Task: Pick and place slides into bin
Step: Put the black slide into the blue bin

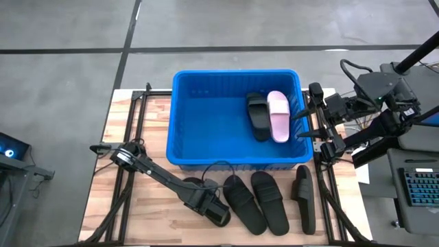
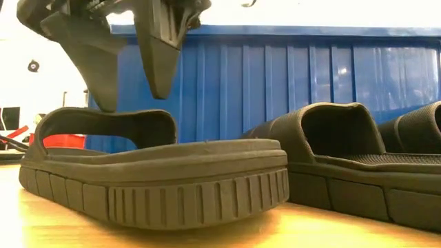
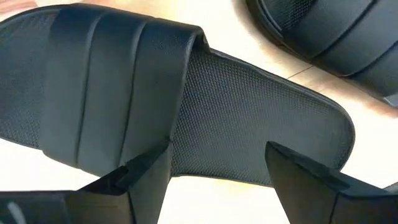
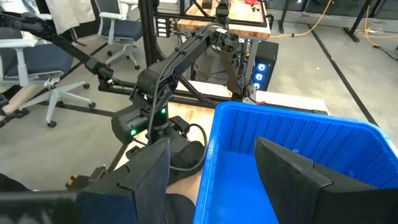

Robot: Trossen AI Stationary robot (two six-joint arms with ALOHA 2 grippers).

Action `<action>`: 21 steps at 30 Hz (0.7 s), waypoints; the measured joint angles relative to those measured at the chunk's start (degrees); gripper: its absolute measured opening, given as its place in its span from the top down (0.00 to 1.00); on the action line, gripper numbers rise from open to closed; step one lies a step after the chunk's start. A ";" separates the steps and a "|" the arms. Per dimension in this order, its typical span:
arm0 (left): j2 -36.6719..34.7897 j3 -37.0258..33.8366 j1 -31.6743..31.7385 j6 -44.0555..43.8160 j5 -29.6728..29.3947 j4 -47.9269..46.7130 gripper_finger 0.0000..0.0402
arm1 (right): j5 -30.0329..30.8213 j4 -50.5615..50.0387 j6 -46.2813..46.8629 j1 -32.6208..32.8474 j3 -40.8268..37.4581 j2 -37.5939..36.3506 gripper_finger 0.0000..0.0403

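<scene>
Blue plastic bin (image 1: 180, 130) sits mid-table on the wooden tabletop (image 1: 154, 209); inside it, toward the right wall, lie one black slide (image 1: 257, 116) and one pale pink slide (image 1: 278, 116) side by side. In front of the bin, four more black slides in a row: the leftmost slide (image 3: 236, 118) under the left gripper (image 1: 212, 209), two middle slides (image 1: 259, 200) touching each other, and a far-right slide (image 1: 304, 197) apart from them.

Left gripper fingers spread wide, poised above the leftmost slide near its ribbed strap (image 3: 106, 87), gripping nothing. Right gripper (image 4: 211, 168) also spread and empty, by the bin's right rim.

Handling guess: light, stiff-ish rubber, textured footbed, not fragile; pinch the strap or sole edge. No brand or writing readable; the strap may carry moulding, too unclear.
</scene>
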 joint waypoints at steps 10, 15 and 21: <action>-0.24 4.73 -0.07 0.72 0.20 -11.06 0.39 | 0.00 0.02 0.00 0.00 0.00 0.00 0.44; -0.26 3.98 0.01 3.73 -0.02 -10.87 0.39 | 0.00 0.03 -0.50 0.00 0.00 0.00 0.44; 0.86 3.19 0.11 4.53 -1.50 -10.13 0.39 | 0.00 0.03 -0.50 0.00 0.00 -0.02 0.44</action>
